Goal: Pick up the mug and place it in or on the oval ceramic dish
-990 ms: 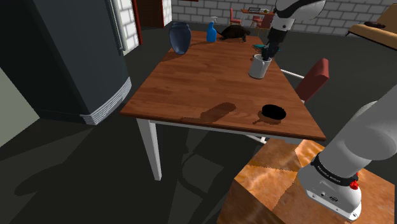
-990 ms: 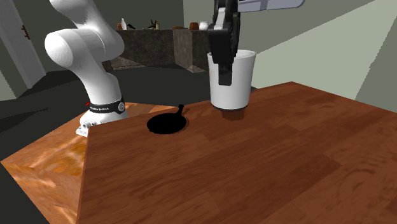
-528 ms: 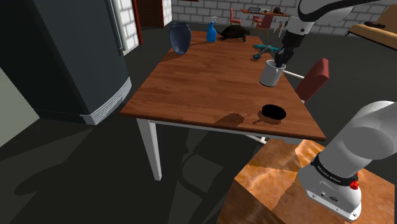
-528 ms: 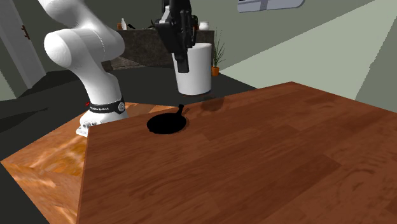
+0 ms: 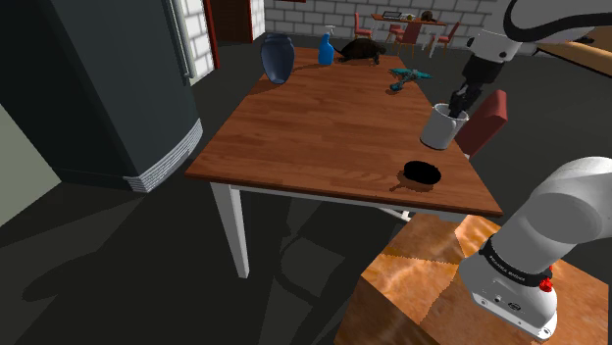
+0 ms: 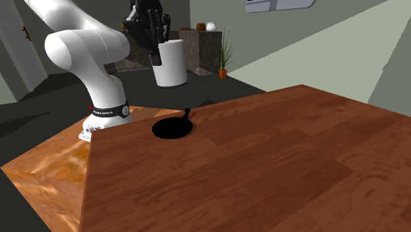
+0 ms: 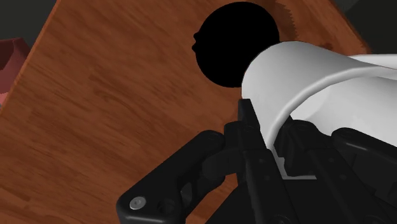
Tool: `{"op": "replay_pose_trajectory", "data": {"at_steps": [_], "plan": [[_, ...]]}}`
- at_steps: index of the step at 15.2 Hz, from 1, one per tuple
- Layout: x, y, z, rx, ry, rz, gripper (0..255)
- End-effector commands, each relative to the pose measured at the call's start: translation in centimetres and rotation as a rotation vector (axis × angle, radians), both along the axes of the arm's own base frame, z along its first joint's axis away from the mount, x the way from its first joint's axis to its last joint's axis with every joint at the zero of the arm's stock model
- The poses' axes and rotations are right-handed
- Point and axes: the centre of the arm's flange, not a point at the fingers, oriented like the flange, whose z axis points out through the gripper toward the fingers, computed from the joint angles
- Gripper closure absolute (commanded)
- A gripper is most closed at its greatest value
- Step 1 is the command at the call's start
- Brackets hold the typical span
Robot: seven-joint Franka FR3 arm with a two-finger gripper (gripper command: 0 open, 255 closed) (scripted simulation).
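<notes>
Grip: end effector (image 5: 459,98) clenched on the rim of the white mug (image 5: 443,127).
Mug: hanging beneath end effector, clear of wooden surface (image 5: 324,127).
Dish: black dish (image 5: 423,173) lying on surface, below end effector, apart from mug.

The dish (image 5: 424,172) lies on the table (image 5: 314,127), near the corner closest to the stand (image 5: 432,284). The mug (image 5: 444,127) hangs in the air, clasped in the jaws by its rim, above the table's edge at the shoulder view's right, higher than the dish and just beside the chair (image 5: 490,118) that stands along that edge. At the table's far end stand a vase (image 5: 278,56) and, to its right, a spray bottle (image 5: 326,47).
</notes>
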Motion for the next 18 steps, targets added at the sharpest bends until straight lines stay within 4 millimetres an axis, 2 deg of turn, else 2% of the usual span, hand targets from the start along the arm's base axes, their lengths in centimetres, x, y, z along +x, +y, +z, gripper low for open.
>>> {"op": "replay_pose_trajectory", "data": {"at_steps": [1, 16, 18], "plan": [[-0.5, 0.2, -0.9, 0.0, 0.0, 0.0, 255], [-0.5, 0.2, -8.8, 0.0, 0.0, 0.0, 255], [-0.5, 0.2, -9.2, 0.0, 0.0, 0.0, 255]]}}
